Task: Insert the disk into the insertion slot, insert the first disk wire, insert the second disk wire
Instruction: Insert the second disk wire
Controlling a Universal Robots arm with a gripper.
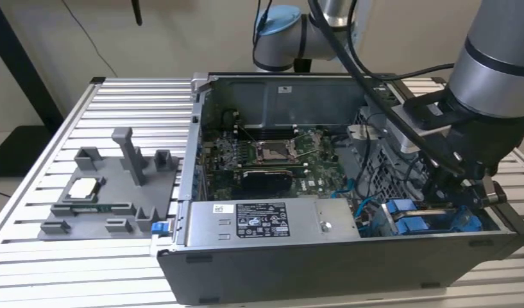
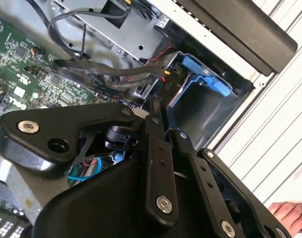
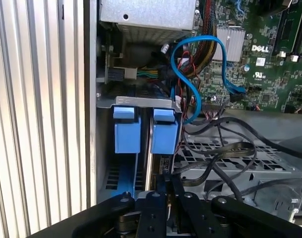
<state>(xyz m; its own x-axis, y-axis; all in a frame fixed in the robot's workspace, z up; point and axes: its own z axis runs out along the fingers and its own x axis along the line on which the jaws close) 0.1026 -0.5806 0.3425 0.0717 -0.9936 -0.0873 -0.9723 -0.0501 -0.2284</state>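
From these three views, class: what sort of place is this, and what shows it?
Probably a robotics lab test bench: an open desktop computer case lies on a slatted aluminium table, beside a grey fixture tray, with the arm's gripper working inside the case.

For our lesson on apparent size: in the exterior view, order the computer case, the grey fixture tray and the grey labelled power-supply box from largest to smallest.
1. computer case
2. grey fixture tray
3. power-supply box; it looks close to the tray in size, so this ranking is unsure.

Fixture tray (image 1: pixel 108 199) at exterior view's left of computer case (image 1: pixel 330 269).
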